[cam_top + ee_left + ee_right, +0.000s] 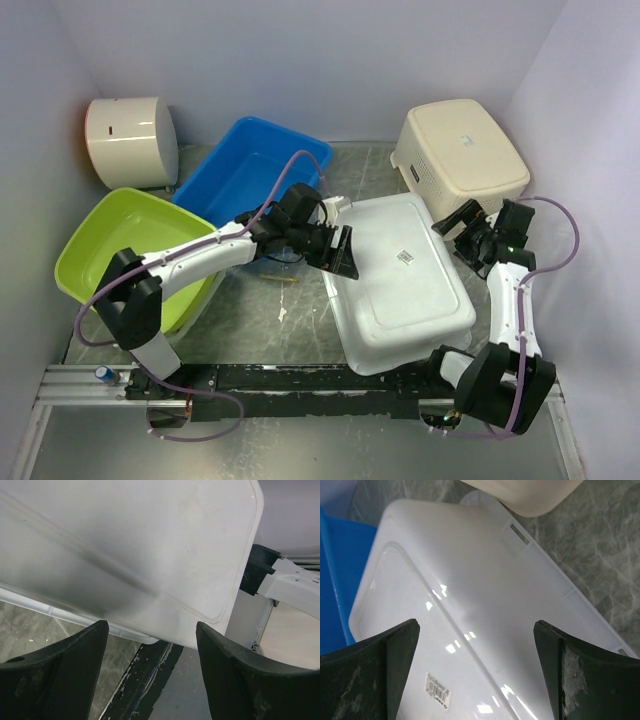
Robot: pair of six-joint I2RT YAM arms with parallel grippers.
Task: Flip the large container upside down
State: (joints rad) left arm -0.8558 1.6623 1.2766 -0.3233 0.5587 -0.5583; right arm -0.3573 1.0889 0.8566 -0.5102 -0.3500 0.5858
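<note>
The large container [400, 285] is a glossy white tub lying base up in the middle of the table, a small label sticker [406, 257] on its base. My left gripper [340, 252] is open and empty at its left edge. In the left wrist view the tub [150, 555] fills the frame above the spread fingers [75, 665]. My right gripper [468, 228] is open and empty at the tub's right far corner. In the right wrist view the tub's base [470, 610] with its sticker [438, 691] lies below the open fingers [580, 675].
A blue tub [250, 175] stands behind the left arm, a lime green tub [110, 250] at the left, a cream perforated basket [460, 150] upside down at the back right, and a white drum-shaped object [130, 140] at the back left. A metal rail [300, 385] runs along the near edge.
</note>
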